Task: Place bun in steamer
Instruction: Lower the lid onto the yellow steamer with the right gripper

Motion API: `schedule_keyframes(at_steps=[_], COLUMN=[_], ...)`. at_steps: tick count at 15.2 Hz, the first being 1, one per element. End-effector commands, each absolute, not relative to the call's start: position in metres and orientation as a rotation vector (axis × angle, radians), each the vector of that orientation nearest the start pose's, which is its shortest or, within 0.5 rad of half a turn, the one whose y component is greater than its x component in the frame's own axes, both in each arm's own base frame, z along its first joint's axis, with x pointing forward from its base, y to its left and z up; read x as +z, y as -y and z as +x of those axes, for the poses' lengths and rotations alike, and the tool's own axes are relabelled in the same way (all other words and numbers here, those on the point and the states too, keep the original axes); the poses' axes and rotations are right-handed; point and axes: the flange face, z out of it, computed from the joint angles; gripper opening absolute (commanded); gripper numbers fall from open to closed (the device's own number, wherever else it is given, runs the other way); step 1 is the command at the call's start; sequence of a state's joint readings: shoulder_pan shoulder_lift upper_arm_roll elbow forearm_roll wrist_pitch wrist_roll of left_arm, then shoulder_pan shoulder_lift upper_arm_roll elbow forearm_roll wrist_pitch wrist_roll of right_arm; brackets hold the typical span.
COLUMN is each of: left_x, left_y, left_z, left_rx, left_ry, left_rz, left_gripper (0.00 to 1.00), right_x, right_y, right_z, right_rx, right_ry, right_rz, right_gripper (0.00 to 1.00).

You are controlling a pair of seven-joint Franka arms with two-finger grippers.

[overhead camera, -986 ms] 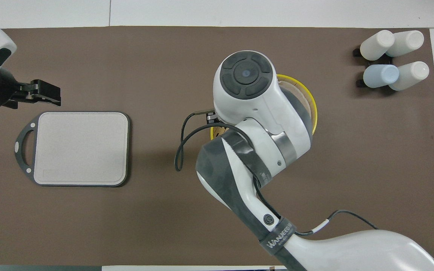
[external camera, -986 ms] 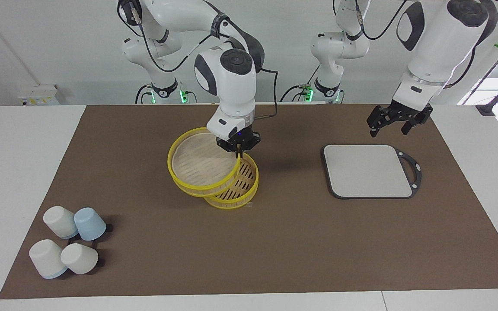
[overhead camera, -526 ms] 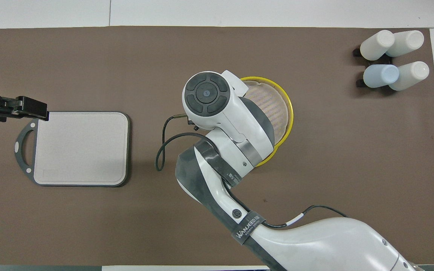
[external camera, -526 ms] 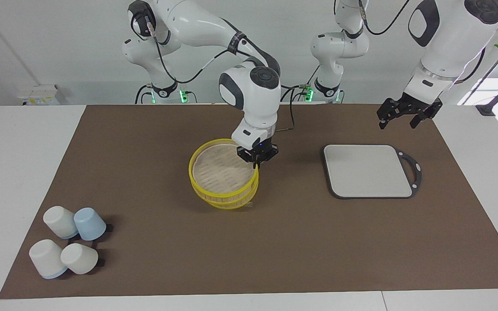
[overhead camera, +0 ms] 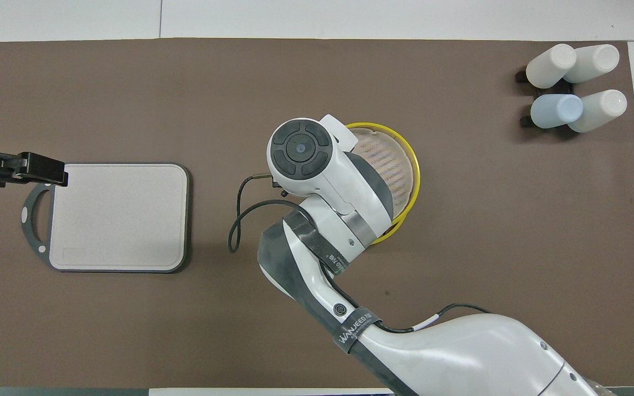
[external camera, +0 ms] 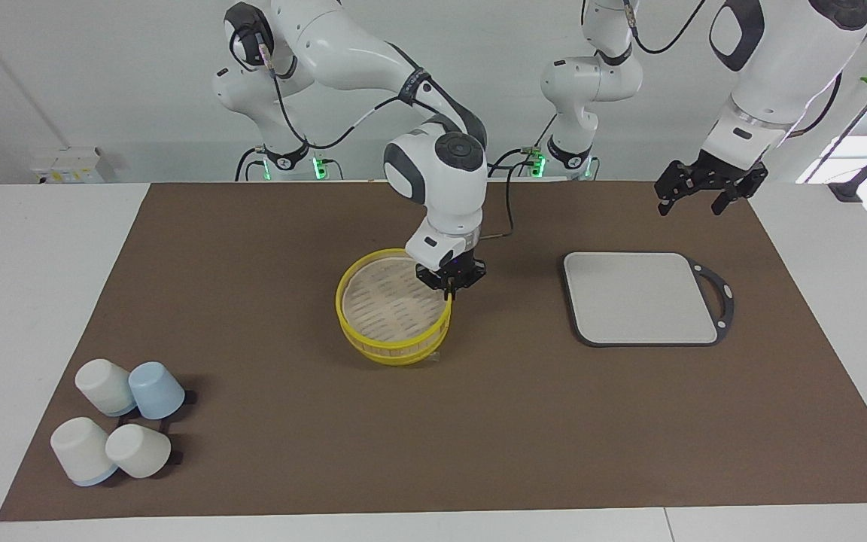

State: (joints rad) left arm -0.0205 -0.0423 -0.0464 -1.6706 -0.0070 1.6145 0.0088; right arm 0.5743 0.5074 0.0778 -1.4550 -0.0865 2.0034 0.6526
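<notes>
Your right end effector [external camera: 449,288] is pinching the lid [external camera: 392,302] onto the steamer [external camera: 396,348] directly beneath it, hiding any bun; next you're releasing, while the left end effector [external camera: 697,197] is waiting, released.

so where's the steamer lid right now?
The steamer lid sits on the steamer mid-mat in the facing view, toward the right arm's end from the grey board. The right tool is shut on its rim.
</notes>
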Motion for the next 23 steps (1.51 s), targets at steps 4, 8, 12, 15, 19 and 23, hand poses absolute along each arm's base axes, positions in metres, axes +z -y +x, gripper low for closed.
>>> schedule_keyframes(at_steps=[4, 8, 12, 15, 19, 23], left_x=[0.602, 0.604, 0.610, 0.609, 0.609, 0.613], left_y=[0.024, 0.024, 0.019, 0.019, 0.020, 0.021], left_z=[0.533, 0.531, 0.528, 0.528, 0.528, 0.528], left_rx=[0.017, 0.013, -0.007, -0.003, -0.001, -0.013], left_ry=[-0.104, -0.099, -0.062, -0.069, -0.079, -0.090], left_rz=[-3.161, -3.161, -3.210, -3.210, -3.210, -3.202], left_gripper=[1.00, 1.00, 1.00, 1.00, 1.00, 1.00], right_x=[0.396, 0.396, 0.396, 0.395, 0.395, 0.391], right_y=[-0.412, -0.413, -0.415, -0.415, -0.414, -0.417], right_z=[0.558, 0.557, 0.557, 0.557, 0.556, 0.548], right_rx=[-0.084, -0.086, -0.100, -0.098, -0.100, -0.095], right_ry=[-0.016, -0.032, -0.042, -0.044, -0.046, -0.072], right_rz=[-3.144, -3.142, -3.133, -3.134, -3.133, -3.134], right_gripper=[0.09, 0.09, 0.09, 0.10, 0.11, 0.10])
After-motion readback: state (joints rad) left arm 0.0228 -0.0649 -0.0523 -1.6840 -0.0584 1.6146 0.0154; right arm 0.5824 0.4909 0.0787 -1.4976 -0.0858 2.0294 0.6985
